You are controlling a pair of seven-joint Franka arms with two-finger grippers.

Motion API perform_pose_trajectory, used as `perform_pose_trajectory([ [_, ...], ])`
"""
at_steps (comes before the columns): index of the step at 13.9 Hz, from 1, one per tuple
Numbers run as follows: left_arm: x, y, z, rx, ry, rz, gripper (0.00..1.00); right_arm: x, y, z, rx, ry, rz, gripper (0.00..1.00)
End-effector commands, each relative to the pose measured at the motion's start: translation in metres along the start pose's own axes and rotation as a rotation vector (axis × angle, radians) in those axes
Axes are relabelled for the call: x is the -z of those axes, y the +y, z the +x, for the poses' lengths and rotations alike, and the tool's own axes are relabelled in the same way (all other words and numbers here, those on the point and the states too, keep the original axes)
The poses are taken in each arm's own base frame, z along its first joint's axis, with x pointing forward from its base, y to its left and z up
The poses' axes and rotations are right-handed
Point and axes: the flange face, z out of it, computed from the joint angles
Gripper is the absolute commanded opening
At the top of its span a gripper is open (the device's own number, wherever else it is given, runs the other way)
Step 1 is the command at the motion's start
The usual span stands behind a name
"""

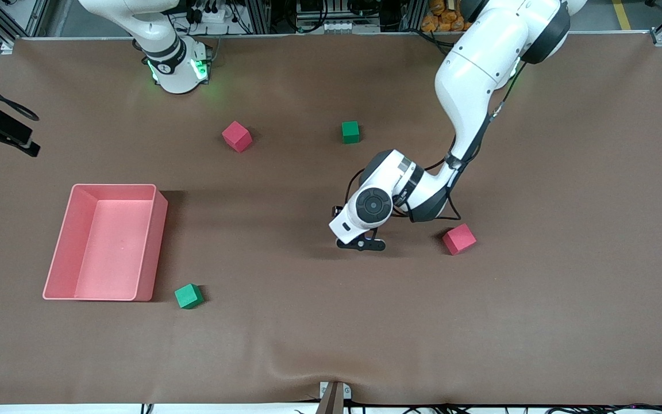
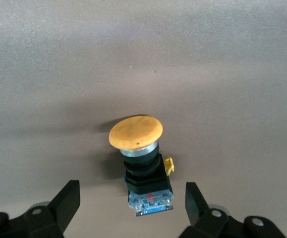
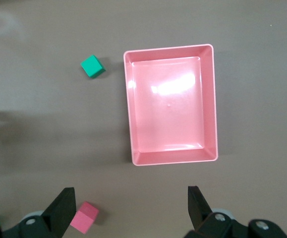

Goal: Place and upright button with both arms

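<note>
One button (image 2: pixel 142 163) is lying on the table, cap tilted, between the left gripper (image 2: pixel 132 203)'s spread fingers and untouched by them. In the front view the button is hidden under the left arm's wrist, which is hanging low beside one pink cube (image 1: pixel 459 238). Counted: two pink cubes, the second (image 1: pixel 237 136) lying farther from the front camera than the tray, two green cubes (image 1: pixel 188 296) (image 1: pixel 350 131), and one pink tray (image 1: pixel 147 247). The right gripper (image 3: pixel 131 208) is moving over the tray with its fingers apart, holding nothing; its arm is mostly cut off in the front view.
</note>
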Motion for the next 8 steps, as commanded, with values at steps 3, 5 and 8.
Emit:
perform_pose_trajectory([
  [3,-0.001,0.005,0.004,0.005,0.008,-0.011,0.72,-0.002,0.027,0.001,0.000,0.001,-0.017,1.00],
  [5,-0.006,0.004,0.005,0.013,0.006,-0.011,0.64,-0.001,0.019,-0.003,0.003,-0.025,-0.016,1.00],
  [8,-0.011,0.007,0.004,0.012,0.010,-0.014,0.56,-0.003,0.019,-0.005,0.000,-0.047,-0.015,1.00],
])
